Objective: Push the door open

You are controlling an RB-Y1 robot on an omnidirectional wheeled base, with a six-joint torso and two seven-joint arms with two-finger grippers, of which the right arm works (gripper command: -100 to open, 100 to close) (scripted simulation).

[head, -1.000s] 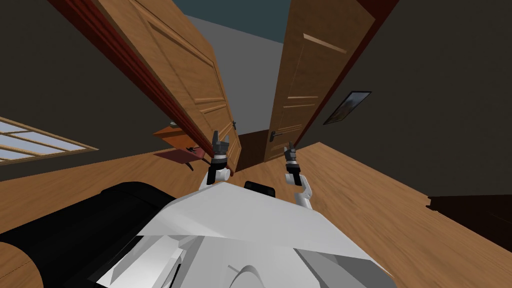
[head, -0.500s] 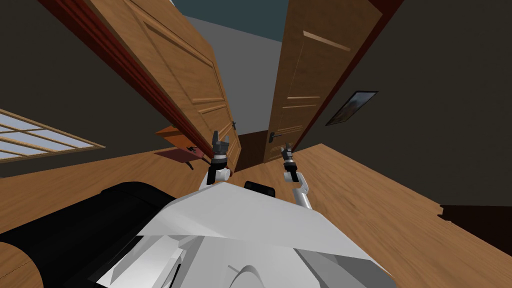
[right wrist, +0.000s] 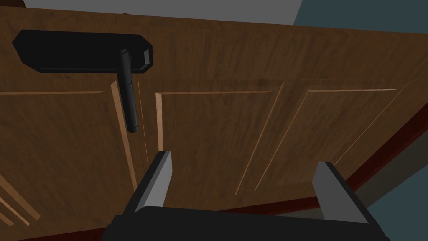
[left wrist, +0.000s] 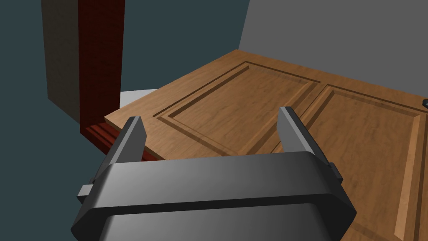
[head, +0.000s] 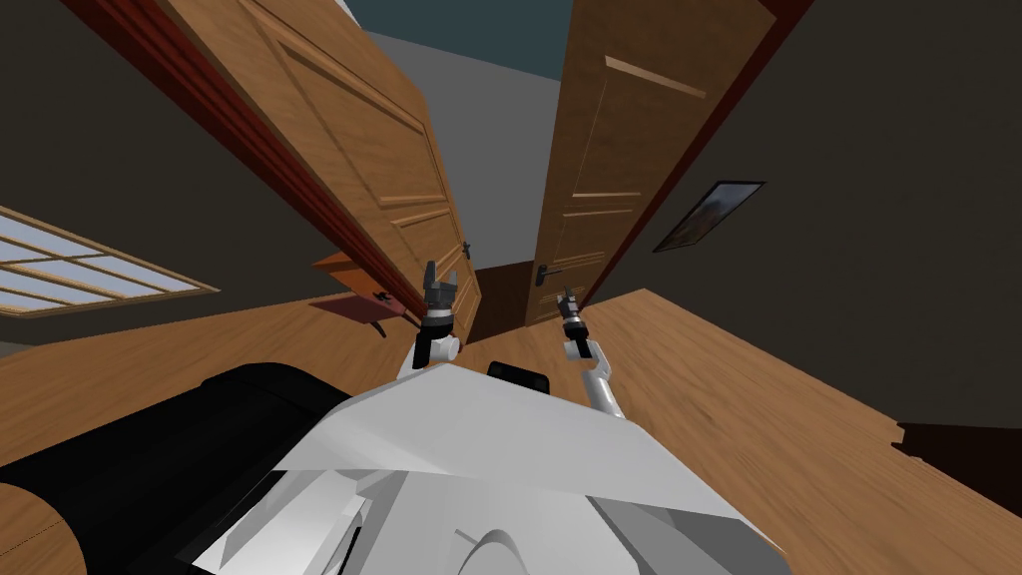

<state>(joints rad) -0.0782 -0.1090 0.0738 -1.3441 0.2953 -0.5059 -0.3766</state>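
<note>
Here, right gripper (right wrist: 244, 159) spread before door (right wrist: 217, 121), contact perhaps hidden

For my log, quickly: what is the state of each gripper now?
Left gripper: open, empty, before the left brown panelled wooden door.
Right gripper: open, empty, before the right brown wooden door, near its black lever handle.

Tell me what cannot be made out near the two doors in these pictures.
1. Whether the right tool touches the right door: too small in the head view, unclear in its wrist view.
2. The left door and its dark handle: the handle is cut off by the left wrist view's edge.
3. Both doors' tops: cut off by the head view's edge.
</note>
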